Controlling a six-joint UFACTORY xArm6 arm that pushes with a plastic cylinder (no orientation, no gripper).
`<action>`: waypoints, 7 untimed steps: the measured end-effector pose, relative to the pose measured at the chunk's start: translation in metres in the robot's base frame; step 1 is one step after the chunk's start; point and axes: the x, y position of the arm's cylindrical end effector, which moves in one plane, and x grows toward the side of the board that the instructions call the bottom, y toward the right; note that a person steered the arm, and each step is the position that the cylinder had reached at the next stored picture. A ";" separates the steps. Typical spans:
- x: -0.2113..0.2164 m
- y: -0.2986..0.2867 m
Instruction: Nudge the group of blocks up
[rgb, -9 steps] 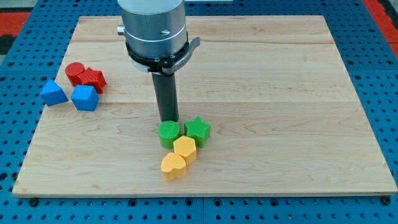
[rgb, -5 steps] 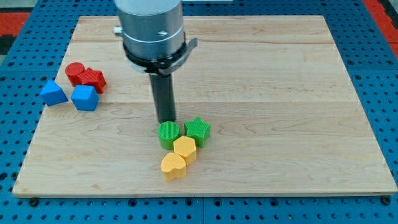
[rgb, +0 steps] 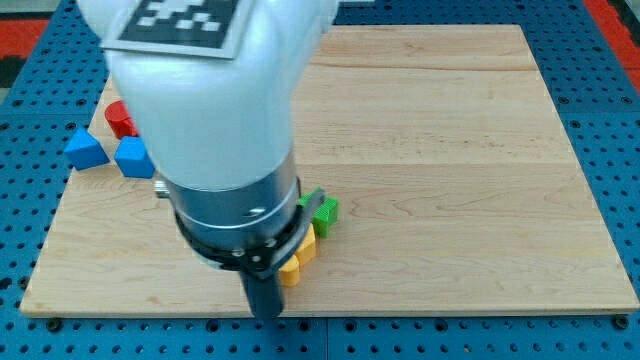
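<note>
My arm fills the view's middle and hides much of the group. My tip (rgb: 266, 313) is at the board's bottom edge, just below and left of the yellow heart block (rgb: 291, 268), of which only a sliver shows. Above it, part of the yellow hexagon block (rgb: 306, 247) and part of the green star block (rgb: 326, 209) show at the arm's right side. The green cylinder block is hidden behind the arm. I cannot tell whether the tip touches a block.
A blue triangle block (rgb: 86, 149), a blue block (rgb: 130, 158) and part of a red cylinder block (rgb: 118, 117) lie at the view's left. The wooden board (rgb: 450, 150) lies on a blue pegboard.
My arm has swung from above the group down to the view's bottom, so the tip now stands below the yellow blocks. The visible blocks have not shifted noticeably.
</note>
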 end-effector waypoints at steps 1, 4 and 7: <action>-0.005 0.007; -0.009 0.007; -0.036 0.059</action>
